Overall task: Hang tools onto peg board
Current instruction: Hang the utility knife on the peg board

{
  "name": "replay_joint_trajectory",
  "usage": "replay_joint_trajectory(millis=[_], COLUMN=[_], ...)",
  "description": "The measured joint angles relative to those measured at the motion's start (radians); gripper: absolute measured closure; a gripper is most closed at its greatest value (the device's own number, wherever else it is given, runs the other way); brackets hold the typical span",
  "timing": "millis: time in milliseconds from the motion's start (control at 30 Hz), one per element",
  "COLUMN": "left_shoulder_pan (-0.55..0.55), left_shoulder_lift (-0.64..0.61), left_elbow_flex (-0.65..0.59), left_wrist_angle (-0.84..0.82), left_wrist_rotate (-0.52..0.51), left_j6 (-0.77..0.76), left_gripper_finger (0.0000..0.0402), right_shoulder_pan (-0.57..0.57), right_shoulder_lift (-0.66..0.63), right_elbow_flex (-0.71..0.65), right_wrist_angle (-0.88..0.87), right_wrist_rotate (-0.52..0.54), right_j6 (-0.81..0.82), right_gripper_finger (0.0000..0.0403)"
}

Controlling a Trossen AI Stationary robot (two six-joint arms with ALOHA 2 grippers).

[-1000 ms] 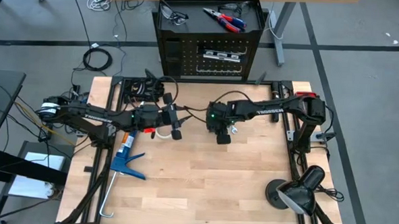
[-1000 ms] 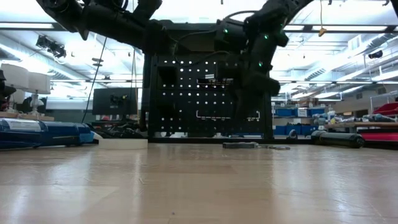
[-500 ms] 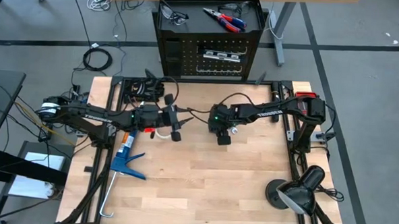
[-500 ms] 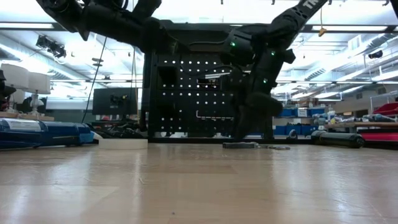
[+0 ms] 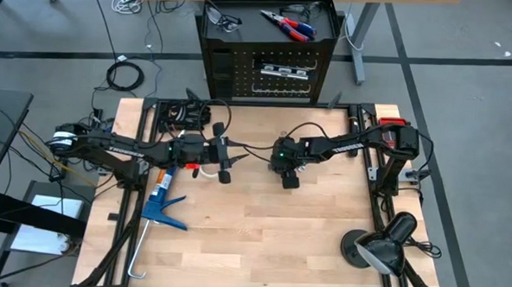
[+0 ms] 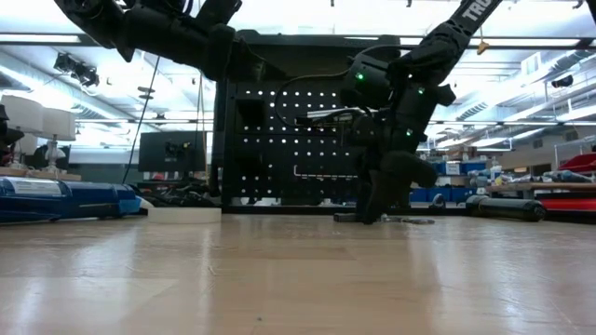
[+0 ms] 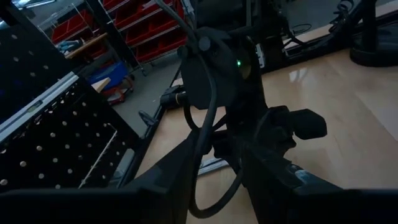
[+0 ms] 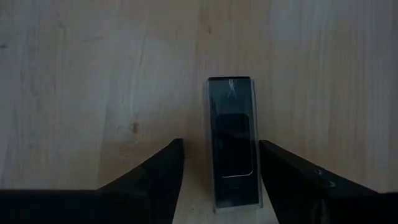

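A slim black bar with a clear rim [image 8: 233, 143] lies flat on the wooden table [image 5: 260, 239]; the low view shows it as a low strip [image 6: 358, 217]. My right gripper [image 8: 221, 158] [image 5: 289, 178] slants down over it, open, one finger on each side of the bar's near end and not touching it. My left gripper [image 5: 224, 159] hangs level above the table's left half, open and holding nothing. The peg board [image 5: 268, 75] stands past the far edge. Red-and-blue pliers [image 5: 287, 24] and safety glasses [image 5: 222, 21] lie in its top tray, and silver tools [image 5: 283, 71] are on its face.
A big blue caulking gun [image 5: 162, 204] lies at the table's left edge. A black lamp [image 5: 381, 244] stands at the near right corner. Cables [image 5: 184, 114] sit at the far left. The middle of the table's near half is bare wood.
My right gripper has sunk toward the table, coming down over the bar with a small shift toward the right edge. The bar has stayed where it lay.
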Motion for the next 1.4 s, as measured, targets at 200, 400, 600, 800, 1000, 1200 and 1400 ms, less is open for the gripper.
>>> replay_joint_trajectory(millis=[200, 400, 600, 800, 1000, 1200, 1400], left_shoulder_pan=[0.000, 0.000, 0.000, -0.001, -0.001, -0.001, 0.000], left_shoulder_lift=[0.000, 0.000, -0.011, -0.024, -0.025, -0.024, -0.024], left_elbow_flex=[0.000, 0.000, 0.000, 0.000, 0.001, 0.001, 0.000], left_wrist_angle=[0.000, -0.001, -0.018, -0.021, 0.003, 0.019, 0.022], left_wrist_rotate=[-0.001, -0.002, -0.201, -0.344, -0.481, -0.395, -0.293], left_j6=[0.000, 0.003, 0.034, 0.041, 0.047, 0.038, 0.034], left_gripper_finger=[0.0262, 0.0262, 0.0262, 0.0262, 0.0262, 0.0262, 0.0262], right_shoulder_pan=[-0.005, -0.014, -0.007, -0.016, -0.057, -0.121, -0.168], right_shoulder_lift=[0.002, 0.003, 0.001, -0.066, -0.139, -0.185, -0.195], right_elbow_flex=[-0.001, -0.001, 0.036, 0.133, 0.169, 0.168, 0.168], right_wrist_angle=[0.004, 0.009, -0.071, -0.162, -0.077, 0.166, 0.478], right_wrist_rotate=[0.000, 0.008, 0.127, 0.418, 0.677, 0.822, 0.816], right_j6=[0.000, -0.003, -0.043, -0.181, -0.352, -0.605, -0.903], right_gripper_finger=[0.0246, 0.0293, 0.0293, 0.0293, 0.0293, 0.0293, 0.0293])
